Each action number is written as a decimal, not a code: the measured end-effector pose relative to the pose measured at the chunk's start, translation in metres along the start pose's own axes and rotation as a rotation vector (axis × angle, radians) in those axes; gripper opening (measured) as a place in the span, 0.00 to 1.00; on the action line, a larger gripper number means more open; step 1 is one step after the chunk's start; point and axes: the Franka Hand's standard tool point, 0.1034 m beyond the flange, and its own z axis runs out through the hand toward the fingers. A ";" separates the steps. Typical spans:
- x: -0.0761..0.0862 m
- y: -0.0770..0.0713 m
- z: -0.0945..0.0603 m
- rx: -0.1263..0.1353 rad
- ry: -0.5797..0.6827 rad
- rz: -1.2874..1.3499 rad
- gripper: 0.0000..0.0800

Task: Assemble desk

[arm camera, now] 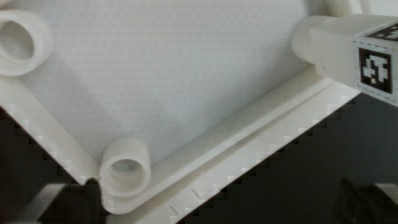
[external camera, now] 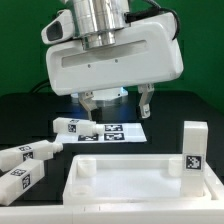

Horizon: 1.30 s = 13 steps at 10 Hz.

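Observation:
The white desk tabletop (external camera: 135, 162) lies rim-up at the front of the exterior view. One tagged leg (external camera: 193, 148) stands upright in its corner on that view's right. Three loose tagged legs lie at that view's left: one (external camera: 72, 127) by the marker board, two more (external camera: 30, 153) (external camera: 20, 180) nearer the front. My gripper (external camera: 116, 104) hangs open and empty above the tabletop's front left corner. In the wrist view the tabletop (arm camera: 178, 90) fills the frame with two round corner sockets (arm camera: 128, 172) (arm camera: 22, 45), and the mounted leg (arm camera: 365, 55) shows too. My gripper (arm camera: 214, 208) holds nothing there.
The marker board (external camera: 118, 131) lies flat on the black table behind the tabletop, beyond my gripper. A green wall stands behind.

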 end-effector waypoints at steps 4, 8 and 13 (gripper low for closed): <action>0.016 0.064 0.014 -0.034 -0.020 -0.106 0.81; 0.023 0.086 0.021 -0.048 -0.014 -0.115 0.81; 0.039 0.138 0.038 -0.081 -0.054 -0.116 0.81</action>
